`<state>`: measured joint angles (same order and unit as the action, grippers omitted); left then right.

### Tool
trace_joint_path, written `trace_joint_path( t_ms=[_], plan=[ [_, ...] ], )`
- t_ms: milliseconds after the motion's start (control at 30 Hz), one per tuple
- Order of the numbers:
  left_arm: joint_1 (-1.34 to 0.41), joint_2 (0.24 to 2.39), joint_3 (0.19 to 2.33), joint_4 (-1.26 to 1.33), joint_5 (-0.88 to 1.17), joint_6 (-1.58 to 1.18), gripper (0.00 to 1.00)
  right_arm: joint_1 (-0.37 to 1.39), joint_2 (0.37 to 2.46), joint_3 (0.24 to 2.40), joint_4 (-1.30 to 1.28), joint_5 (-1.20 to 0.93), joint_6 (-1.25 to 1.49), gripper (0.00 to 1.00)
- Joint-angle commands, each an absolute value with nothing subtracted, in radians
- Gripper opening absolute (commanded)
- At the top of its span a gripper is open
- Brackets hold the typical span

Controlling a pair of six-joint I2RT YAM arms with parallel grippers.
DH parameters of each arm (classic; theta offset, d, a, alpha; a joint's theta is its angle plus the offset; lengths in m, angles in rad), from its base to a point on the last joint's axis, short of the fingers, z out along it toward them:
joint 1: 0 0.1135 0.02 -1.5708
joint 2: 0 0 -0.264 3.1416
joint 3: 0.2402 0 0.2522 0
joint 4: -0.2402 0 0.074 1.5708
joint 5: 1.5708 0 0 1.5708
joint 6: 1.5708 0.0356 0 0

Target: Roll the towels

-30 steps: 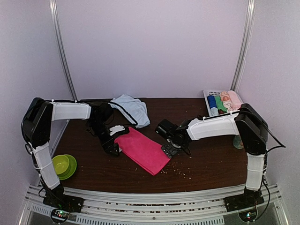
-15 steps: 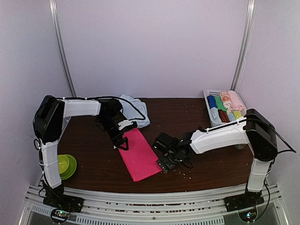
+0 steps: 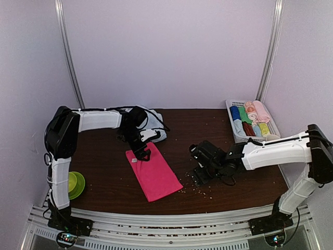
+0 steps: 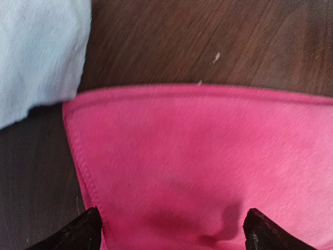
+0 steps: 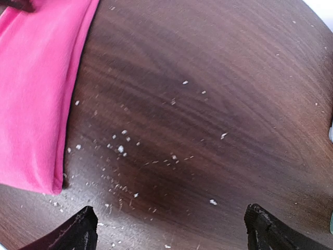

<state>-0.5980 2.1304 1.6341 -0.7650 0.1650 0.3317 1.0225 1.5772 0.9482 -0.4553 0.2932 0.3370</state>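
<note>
Tabletop [image 3: 218,125]: dark wood, both arms reach in over it from the near edge.

Pink towel [image 3: 153,174] lies flat as a long strip left of centre, running at an angle from mid-table toward the near edge. It's not rolled yet.

Blue towel [image 4: 36,57] is crumpled near the far edge, left of centre, partly under the L arm. One corner sits just beside the pink towel's far end. It's untouched.

Basket [image 3: 232,122] in the far right corner holds small coloured rolls. A green bowl [image 3: 75,183] sits by the near left corner.

L gripper [image 4: 171,229]: jaws wide, nothing held, tips spanning the pink towel's far short end. The cloth puckers a bit between them.

R gripper [image 5: 171,229]: jaws wide, empty, over bare wood near the towel's near right corner, w/ crumbs [image 5: 120,148] scattered below.

Handling, my read: the cloth is light, limp and w/o stiffness, so it'll bunch or skate on the smooth wood if you push only one side. Take the stitched hem at the far short end, near both corners, since that's the firmest bit. Fold it over tight, then roll toward the near edge w/ even pressure. Use the R arm to pin the free end so the strip doesn't drag.
</note>
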Motion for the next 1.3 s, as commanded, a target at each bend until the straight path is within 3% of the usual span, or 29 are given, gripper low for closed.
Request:
trace_joint_path(
  t_ms=[0,200,467,633,1267],
  plan=[
    [-0.59,2.0,1.497,-0.689,-0.042,0.289,0.98,0.999,1.55,0.943,-0.424,0.339,0.355,0.99],
    [-0.564,1.948,1.428,-0.657,-0.015,0.285,0.96,0.996,1.612,1.037,-0.433,0.336,0.325,1.0],
    [-0.431,1.93,1.487,-0.75,0.449,0.373,0.83,0.997,1.715,1.154,-0.429,0.285,0.294,1.0],
    [-0.399,2.012,1.586,-0.873,0.578,0.459,0.83,1.005,1.769,1.208,-0.442,0.26,0.288,0.99],
    [-0.379,2.137,1.669,-0.944,0.599,0.523,0.77,1.057,2.006,1.372,-0.461,0.232,0.298,0.99]
  ],
)
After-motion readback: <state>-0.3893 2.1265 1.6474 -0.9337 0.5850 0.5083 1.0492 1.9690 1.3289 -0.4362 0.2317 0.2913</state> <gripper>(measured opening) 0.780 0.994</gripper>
